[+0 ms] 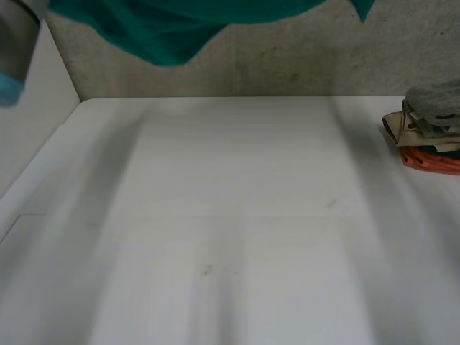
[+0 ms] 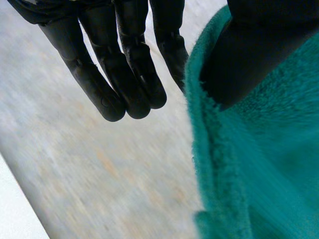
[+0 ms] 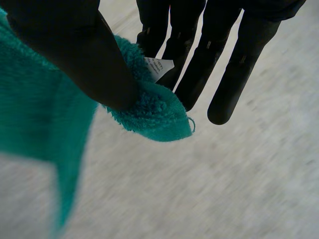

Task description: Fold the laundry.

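Note:
A teal fleecy towel [image 1: 165, 29] hangs in the air above the far side of the white table [image 1: 237, 215], with a fold drooping at its left part. In the left wrist view my left hand [image 2: 124, 74] has its thumb [image 2: 249, 50] pressed on the towel's edge [image 2: 259, 164], pinching it against the nearest finger; the other fingers slant down to the right in the view. In the right wrist view my right hand [image 3: 219, 64] pinches a corner of the towel [image 3: 149, 112] between thumb [image 3: 75, 55] and fingers, beside a small white label [image 3: 159, 66].
A pile of folded laundry [image 1: 431, 129], grey on top, beige and orange-red below, sits at the table's right edge. My left arm [image 1: 14, 50] is raised at the left. A grey wall stands behind the table.

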Robot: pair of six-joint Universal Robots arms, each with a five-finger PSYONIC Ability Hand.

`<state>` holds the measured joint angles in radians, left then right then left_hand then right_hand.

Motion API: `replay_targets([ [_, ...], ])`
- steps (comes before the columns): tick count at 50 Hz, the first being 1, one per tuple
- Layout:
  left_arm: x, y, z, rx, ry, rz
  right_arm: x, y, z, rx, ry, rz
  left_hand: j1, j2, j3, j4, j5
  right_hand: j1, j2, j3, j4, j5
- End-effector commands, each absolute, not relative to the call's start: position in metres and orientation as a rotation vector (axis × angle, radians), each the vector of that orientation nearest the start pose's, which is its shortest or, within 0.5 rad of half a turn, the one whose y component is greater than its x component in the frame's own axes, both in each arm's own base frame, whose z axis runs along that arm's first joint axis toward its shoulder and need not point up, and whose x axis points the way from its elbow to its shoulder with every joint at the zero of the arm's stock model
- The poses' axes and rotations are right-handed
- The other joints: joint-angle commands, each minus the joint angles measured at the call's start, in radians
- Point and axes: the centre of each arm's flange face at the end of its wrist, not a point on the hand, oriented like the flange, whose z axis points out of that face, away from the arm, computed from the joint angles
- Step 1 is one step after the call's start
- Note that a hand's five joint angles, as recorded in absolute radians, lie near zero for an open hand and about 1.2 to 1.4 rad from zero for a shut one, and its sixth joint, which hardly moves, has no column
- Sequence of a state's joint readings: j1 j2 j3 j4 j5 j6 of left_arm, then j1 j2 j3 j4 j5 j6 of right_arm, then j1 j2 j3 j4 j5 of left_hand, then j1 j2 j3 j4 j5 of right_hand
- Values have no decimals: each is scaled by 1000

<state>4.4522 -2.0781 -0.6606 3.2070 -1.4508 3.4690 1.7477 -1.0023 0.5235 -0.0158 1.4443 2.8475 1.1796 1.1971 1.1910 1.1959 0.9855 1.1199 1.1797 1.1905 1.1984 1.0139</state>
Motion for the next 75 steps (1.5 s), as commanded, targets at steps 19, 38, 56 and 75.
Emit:
replay_targets([
  [19,-222,-389,128,1134,2193,-1747,203,-369,159,-973,2493,-1575,-325,-342,-336,-341,-305,276,217,206,198,208],
  [38,-199,-374,150,1170,2114,-1682,196,-360,173,-993,2501,-1597,177,160,166,161,197,276,217,206,198,208],
  [56,-199,-288,197,1297,2254,-1550,173,-333,194,-1661,2520,-1371,217,199,205,200,236,276,217,206,198,208],
  [75,-200,-329,201,1091,2319,-1650,174,-344,167,-1161,2515,-1424,217,199,205,200,236,276,216,206,198,208],
])
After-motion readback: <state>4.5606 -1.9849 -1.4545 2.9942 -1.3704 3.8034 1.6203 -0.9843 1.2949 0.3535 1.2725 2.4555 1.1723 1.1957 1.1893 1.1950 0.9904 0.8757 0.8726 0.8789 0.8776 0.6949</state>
